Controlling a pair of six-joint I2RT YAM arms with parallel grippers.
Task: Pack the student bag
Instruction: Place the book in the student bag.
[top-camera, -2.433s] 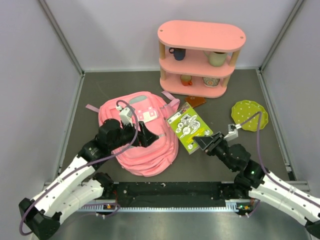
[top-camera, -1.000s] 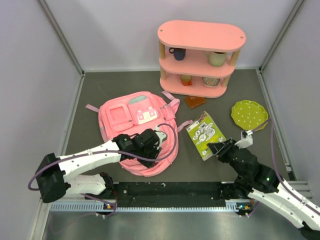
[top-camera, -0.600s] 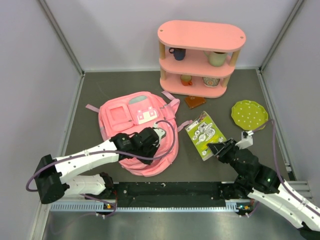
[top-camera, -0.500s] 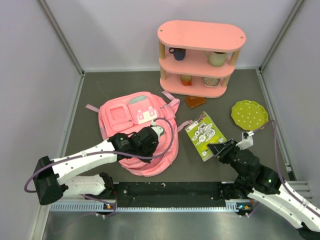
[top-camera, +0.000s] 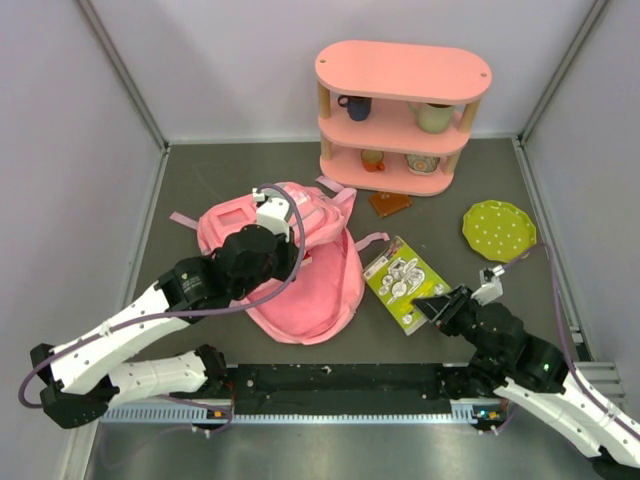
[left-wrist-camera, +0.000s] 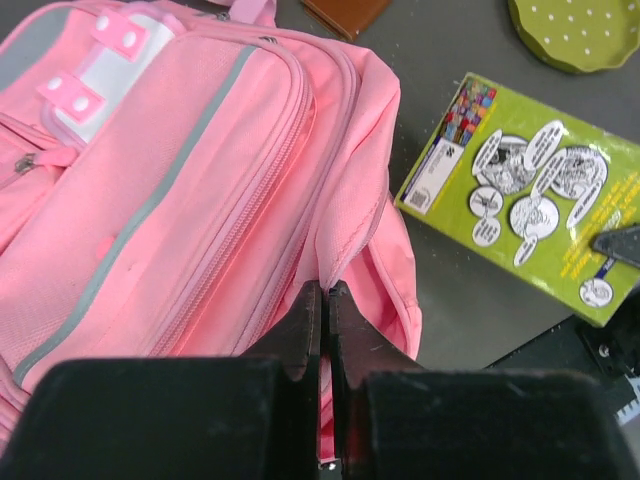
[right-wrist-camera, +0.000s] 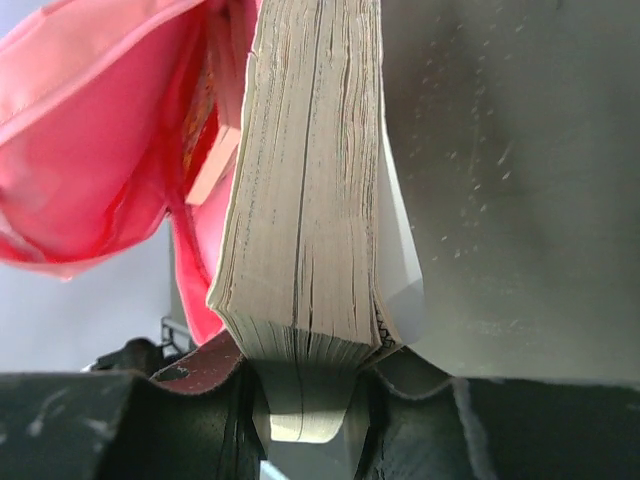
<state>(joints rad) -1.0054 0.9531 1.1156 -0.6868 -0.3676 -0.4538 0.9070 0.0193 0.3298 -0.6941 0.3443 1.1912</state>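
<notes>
The student bag, a soft pink backpack, lies left of centre with its top panel pulled up, so its mouth gapes toward the right. My left gripper is shut on a fold of pink fabric at the rim of that opening; in the left wrist view its tips pinch the seam. A thick book with a green cartoon cover lies tilted just right of the bag. My right gripper is shut on its near corner. In the right wrist view the gripper clamps the page edge, with the bag ahead on the left.
A rigid pink three-tier shelf with mugs stands at the back right. A green dotted plate lies at the right, and a small brown flat item in front of the shelf. Grey walls enclose the table.
My left gripper closed on the bag's rim and lifted it up and back, opening the bag's mouth. The right gripper shifted the book slightly right and nearer.
</notes>
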